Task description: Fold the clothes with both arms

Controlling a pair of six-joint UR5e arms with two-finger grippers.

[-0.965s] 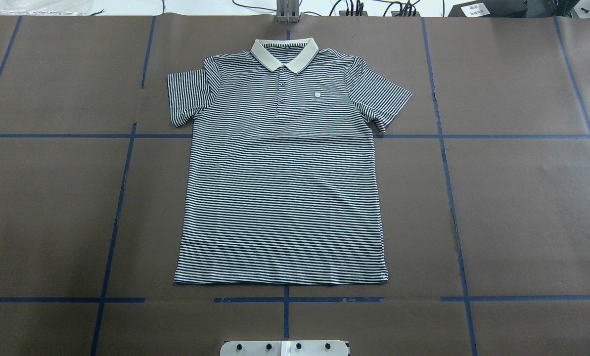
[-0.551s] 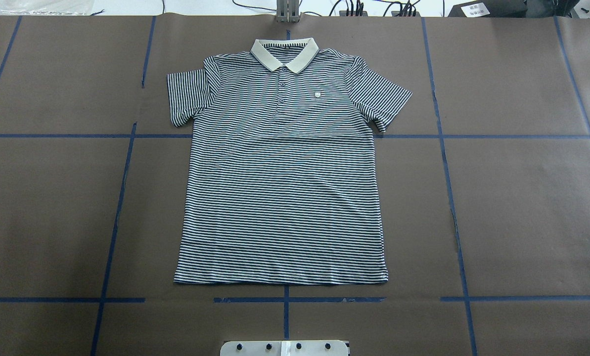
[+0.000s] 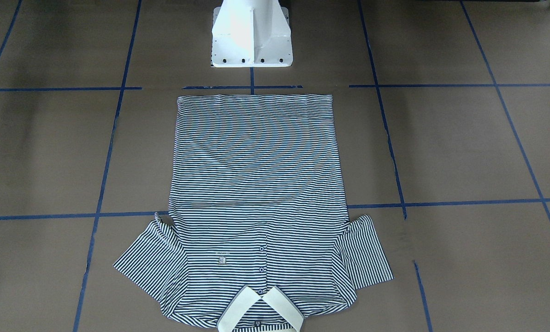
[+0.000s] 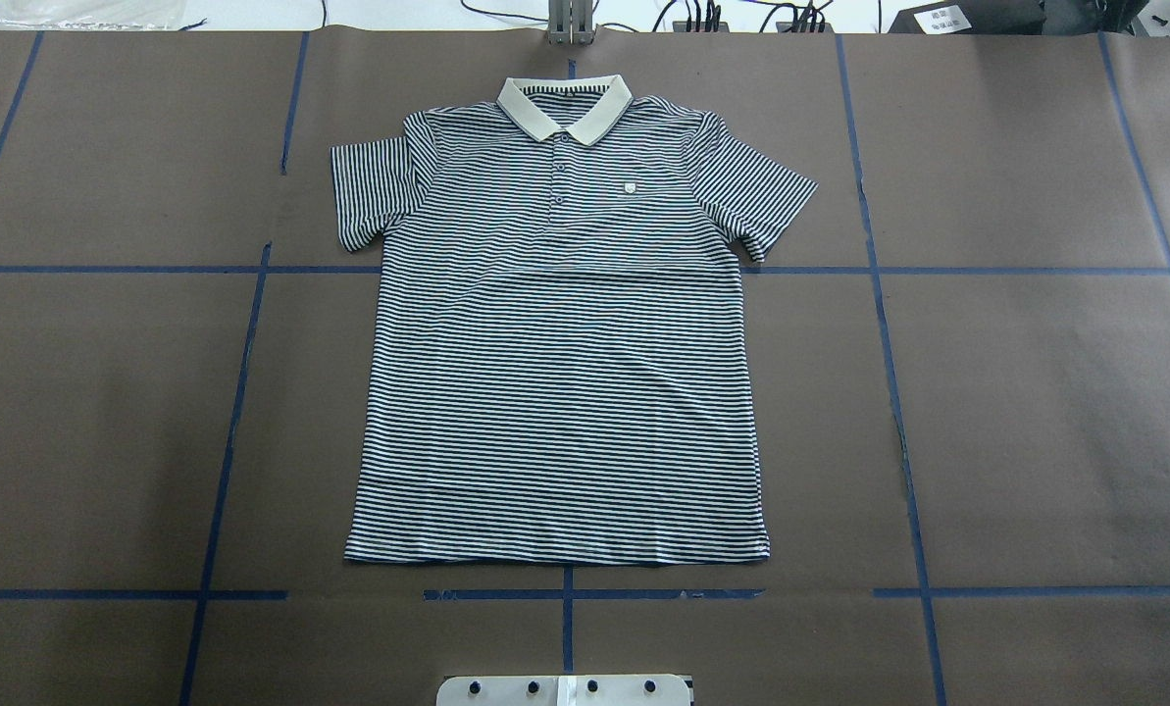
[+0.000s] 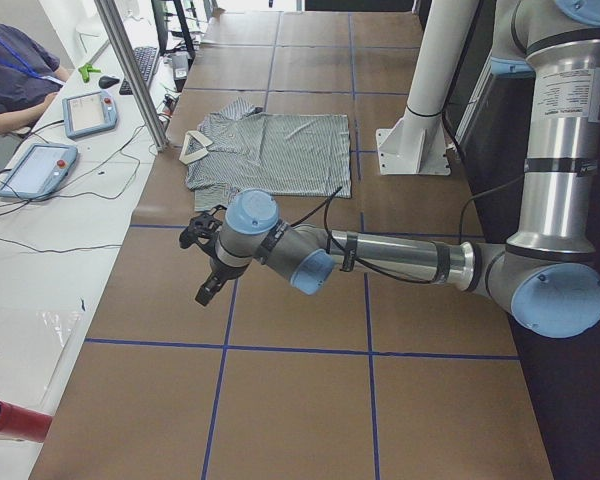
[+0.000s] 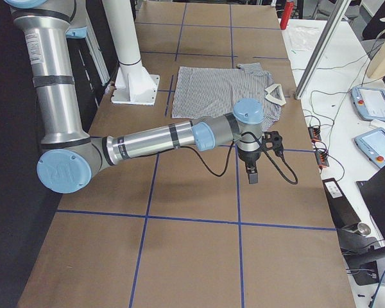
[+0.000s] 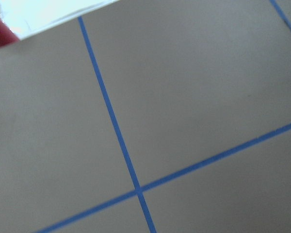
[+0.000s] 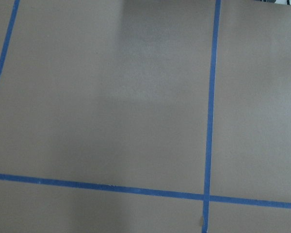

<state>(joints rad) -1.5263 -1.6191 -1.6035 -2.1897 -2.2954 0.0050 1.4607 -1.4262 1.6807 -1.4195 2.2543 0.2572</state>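
Observation:
The striped polo shirt [image 4: 560,373] lies flat and face up on the brown table, cream collar [image 4: 565,103] at the far edge, both sleeves spread. It also shows in the front view [image 3: 256,184] and both side views [image 5: 280,150] [image 6: 212,90]. My left gripper [image 5: 206,288] hangs over bare table well off the shirt's left side. My right gripper [image 6: 253,174] hangs over bare table off its right side. Neither touches the shirt. Each shows only in a side view, so I cannot tell whether it is open or shut. Both wrist views show mostly table and tape.
The white pedestal base [image 3: 251,37] stands just behind the shirt's hem. Blue tape lines [image 4: 236,392] grid the brown table. A metal post [image 5: 130,70] stands by the collar. Tablets [image 5: 35,170], cables and a red object [image 5: 10,420] lie on the white bench; a person [image 5: 10,70] sits there.

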